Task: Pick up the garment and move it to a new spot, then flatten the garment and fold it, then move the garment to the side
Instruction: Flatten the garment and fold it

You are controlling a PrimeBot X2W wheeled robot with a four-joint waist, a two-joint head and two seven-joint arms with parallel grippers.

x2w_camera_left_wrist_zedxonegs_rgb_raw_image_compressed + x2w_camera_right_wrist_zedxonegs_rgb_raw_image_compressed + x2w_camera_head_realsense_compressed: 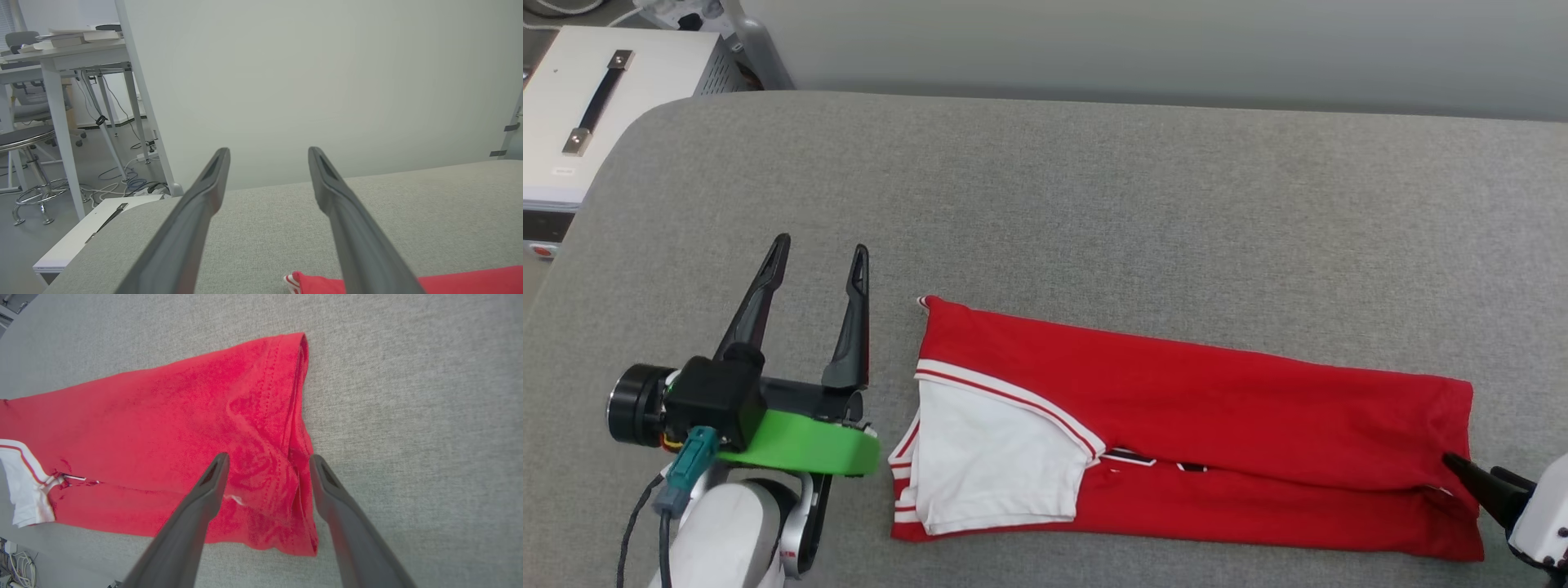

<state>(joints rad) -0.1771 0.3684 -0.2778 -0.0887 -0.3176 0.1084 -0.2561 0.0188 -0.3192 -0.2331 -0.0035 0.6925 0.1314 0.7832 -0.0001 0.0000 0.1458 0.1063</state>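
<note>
A: Surface: grey padded table (1094, 180), pale wall (1176, 41) behind. The garment (1217, 400) lies near the front edge, folded lengthwise into a long red band, white sleeve (988, 457) at its left end.
B: Step, as I judge it: the crosswise fold. Pinch both hem (300, 416) layers together, lift low, keep edges aligned.
A: Left gripper (821, 243) hovers just beside the sleeve end, jaws wide, empty. Right gripper (269, 456) angles down over the hem, jaws wide, straddling its edge, nothing pinched.

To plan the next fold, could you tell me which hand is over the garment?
The right hand, open and straddling the garment's red hem edge; the left hand is off the cloth, beside the white sleeve.
</note>
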